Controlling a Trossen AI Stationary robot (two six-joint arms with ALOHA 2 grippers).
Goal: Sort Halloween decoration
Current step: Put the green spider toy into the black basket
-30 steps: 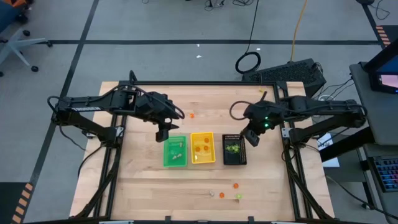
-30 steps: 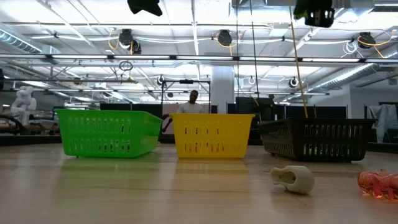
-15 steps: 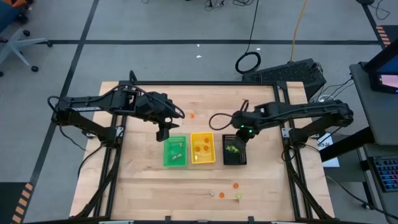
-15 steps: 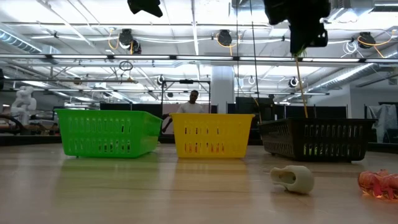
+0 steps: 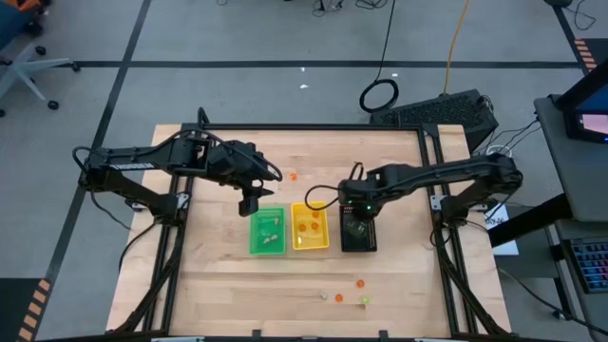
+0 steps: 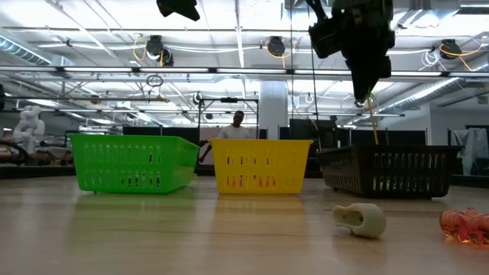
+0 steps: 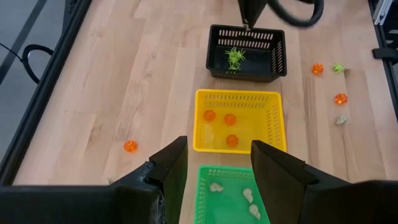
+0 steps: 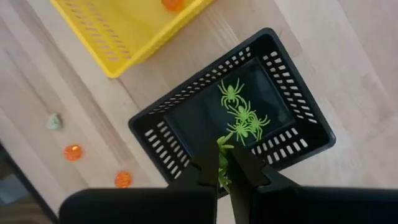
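Observation:
Three small trays stand in a row on the table: green, yellow and black. Pale trinkets lie in the green tray, orange ones in the yellow one, yellow-green spiders in the black one. My right gripper hangs above the black tray's far part, shut on a yellow-green spider. My left gripper is open and hovers above the green tray's far edge, holding nothing. My right gripper pinches a yellow-green spider between its two fingers, which point down from above. The spider is lifted clear, above the black tray; its legs stick out past the fingertips. Which part of it the fingers are on is hidden between them.
Loose trinkets lie toward the table's near edge: two orange ones, a pale one and a yellow-green one. Another orange one lies on the far side of the trays. In the low view a pale trinket lies before the black tray.
My right gripper has moved toward the table's left, from beside the black tray's right far corner to above the tray, and has come down lower. My left arm has kept still.

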